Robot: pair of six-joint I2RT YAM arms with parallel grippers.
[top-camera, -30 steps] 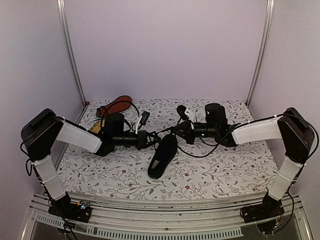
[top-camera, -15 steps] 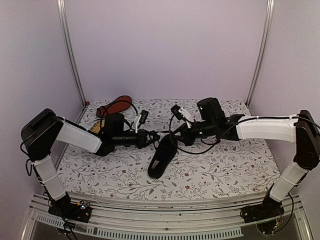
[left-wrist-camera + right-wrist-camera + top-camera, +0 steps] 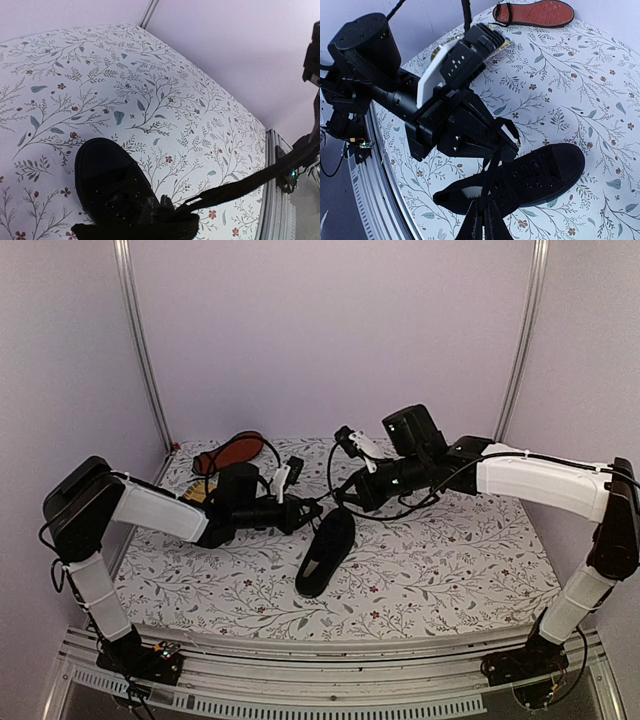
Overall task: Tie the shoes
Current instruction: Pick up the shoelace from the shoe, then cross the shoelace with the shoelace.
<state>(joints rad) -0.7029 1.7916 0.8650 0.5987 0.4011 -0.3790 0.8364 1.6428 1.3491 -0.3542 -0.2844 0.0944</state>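
Observation:
One black shoe [image 3: 328, 552] stands upright mid-table, toe to the back; it also shows in the wrist views [image 3: 107, 185] [image 3: 540, 177]. The other shoe [image 3: 232, 452] lies sole-up at the back left, its reddish sole [image 3: 540, 12] showing. My left gripper [image 3: 312, 510] [image 3: 161, 207] hovers just left of the upright shoe's toe, shut on a black lace [image 3: 250, 186]. My right gripper [image 3: 348, 502] [image 3: 483, 210] hangs above the shoe's laced front, shut on a lace strand [image 3: 492, 167] that runs up from the eyelets. The strands cross between the two grippers.
The floral tablecloth [image 3: 450, 570] covers the table. A yellowish item [image 3: 192, 496] lies half hidden behind the left arm. Loose black cables [image 3: 335, 465] loop off both wrists. Metal posts [image 3: 140, 350] stand at the back corners, and walls close in three sides.
The right arm has swung left and toward the back, lifting its gripper with the lace. The left gripper has crept slightly toward the back. The shoes have not moved.

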